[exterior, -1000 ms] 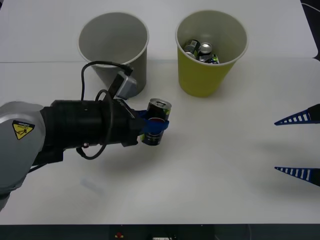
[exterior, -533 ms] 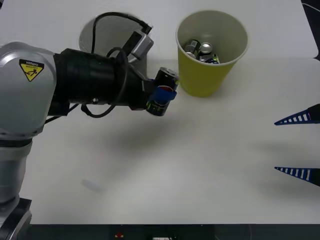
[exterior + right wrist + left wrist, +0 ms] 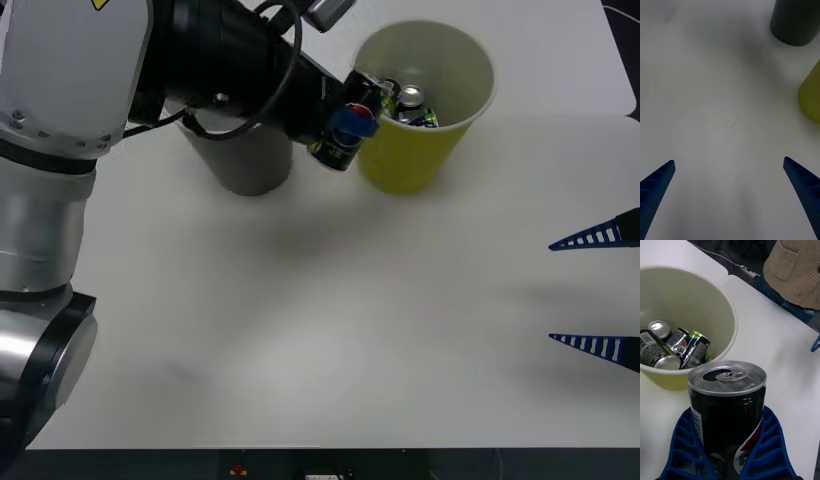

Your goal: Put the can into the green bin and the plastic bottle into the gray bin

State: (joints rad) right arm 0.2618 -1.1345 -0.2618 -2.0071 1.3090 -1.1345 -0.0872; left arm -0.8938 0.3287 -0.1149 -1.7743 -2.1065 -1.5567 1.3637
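A broad white table is lying flat and matte under everything, its surface smooth and bare toward the near edge. Across its far left the robot's bulky left arm, grey shell and black ribbed sleeve with a looping cable, is reaching over and hiding most of the gray bin, so that just the bin's plain tapered wall is showing below the arm. Just beside it to the right the green bin is standing upright, a yellow-green tapered cup with a rolled rim, and in the left wrist view its pale inside is holding several drink cans lying jumbled on their sides. The left gripper is hanging in the air at the green bin's near-left rim, its blue ribbed fingers clamping the can on both sides; the can is slim, dark-bodied with red and blue marks and a silver pull-tab top, and is tilting toward the bin in the front view. The right gripper is hanging still above the table's right edge, well apart from both bins, its two blue fingers spreading wide with nothing between them.
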